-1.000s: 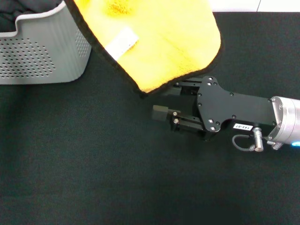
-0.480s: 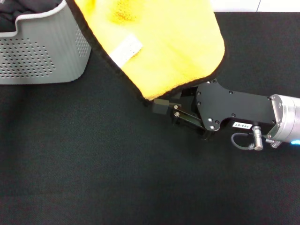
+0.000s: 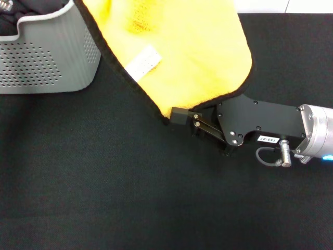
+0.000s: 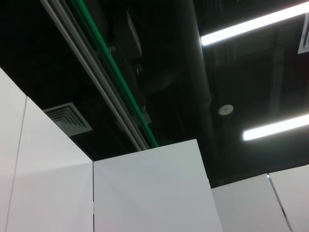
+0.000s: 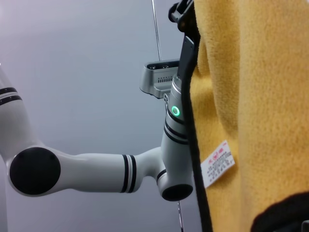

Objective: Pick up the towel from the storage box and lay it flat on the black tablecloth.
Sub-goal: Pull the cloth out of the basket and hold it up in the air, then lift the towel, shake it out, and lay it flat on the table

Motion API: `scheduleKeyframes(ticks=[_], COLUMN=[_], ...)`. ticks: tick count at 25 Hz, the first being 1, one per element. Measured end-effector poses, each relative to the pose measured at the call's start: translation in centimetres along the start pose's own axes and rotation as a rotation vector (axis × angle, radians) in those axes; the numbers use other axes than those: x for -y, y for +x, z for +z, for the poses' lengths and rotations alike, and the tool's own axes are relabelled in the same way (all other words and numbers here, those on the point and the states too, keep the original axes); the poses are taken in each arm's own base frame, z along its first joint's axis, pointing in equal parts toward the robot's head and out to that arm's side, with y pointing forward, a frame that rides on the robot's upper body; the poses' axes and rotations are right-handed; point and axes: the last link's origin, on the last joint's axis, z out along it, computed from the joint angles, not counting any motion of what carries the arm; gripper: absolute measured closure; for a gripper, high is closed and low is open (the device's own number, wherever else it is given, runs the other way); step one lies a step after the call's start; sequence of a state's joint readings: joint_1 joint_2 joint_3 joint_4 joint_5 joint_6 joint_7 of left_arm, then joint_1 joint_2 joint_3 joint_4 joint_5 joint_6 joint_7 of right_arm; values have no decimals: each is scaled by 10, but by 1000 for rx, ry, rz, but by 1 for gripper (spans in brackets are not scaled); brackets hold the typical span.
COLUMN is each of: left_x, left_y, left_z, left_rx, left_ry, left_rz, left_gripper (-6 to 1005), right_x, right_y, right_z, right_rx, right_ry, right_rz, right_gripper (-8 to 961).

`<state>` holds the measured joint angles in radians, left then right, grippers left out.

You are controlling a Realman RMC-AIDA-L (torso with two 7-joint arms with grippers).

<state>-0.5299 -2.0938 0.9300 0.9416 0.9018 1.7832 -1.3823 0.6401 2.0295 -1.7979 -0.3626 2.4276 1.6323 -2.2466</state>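
The black tablecloth (image 3: 104,182) covers nearly the whole surface in the head view, w/ a white strip (image 3: 283,6) along its far edge. The left wrist view shows only the room: dark ceiling w/ light bars (image 4: 251,21), a green rail (image 4: 113,72), a vent (image 4: 65,118) and white partition panels (image 4: 149,191).

The storage box (image 3: 47,57) sits on the cloth at far left, dark fabric inside it. The towel (image 3: 182,47) hangs in the air just right of the box, orange-yellow side to the head cam, black stitched edge around it, white label (image 3: 142,62) facing up. Its long axis runs top to bottom, low corner pointing down right of the box.

Right gripper (image 3: 188,112) reaches in from right of the box toward that low corner; one finger (image 3: 179,116) shows beside the edge, the other is hidden behind the towel, so grip can't be told. In the right wrist view the left arm (image 5: 120,171) rises beside the towel's edge; the left gripper (image 5: 182,9) sits at the towel's top edge, fingers unclear.
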Motion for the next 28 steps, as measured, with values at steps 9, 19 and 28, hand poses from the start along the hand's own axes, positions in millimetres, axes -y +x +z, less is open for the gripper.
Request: scheduleKeyframes(ticks=[9, 19, 28], left_x=[-1, -5, -19], left_y=[-5, -24, -60], left_z=[-6, -46, -84], left_rx=[-3, 54, 149], left_ry=[24, 149, 277], left_rz=[2, 28, -65], left_gripper=[984, 981, 875], right_x=[-8, -9, 7], right_y=[-1, -23, -63], right_z=[4, -27, -50], right_rx=[7, 156, 238], right_ry=[-54, 36, 92], right_rz=[-70, -113, -133], right_gripper=[839, 946, 940])
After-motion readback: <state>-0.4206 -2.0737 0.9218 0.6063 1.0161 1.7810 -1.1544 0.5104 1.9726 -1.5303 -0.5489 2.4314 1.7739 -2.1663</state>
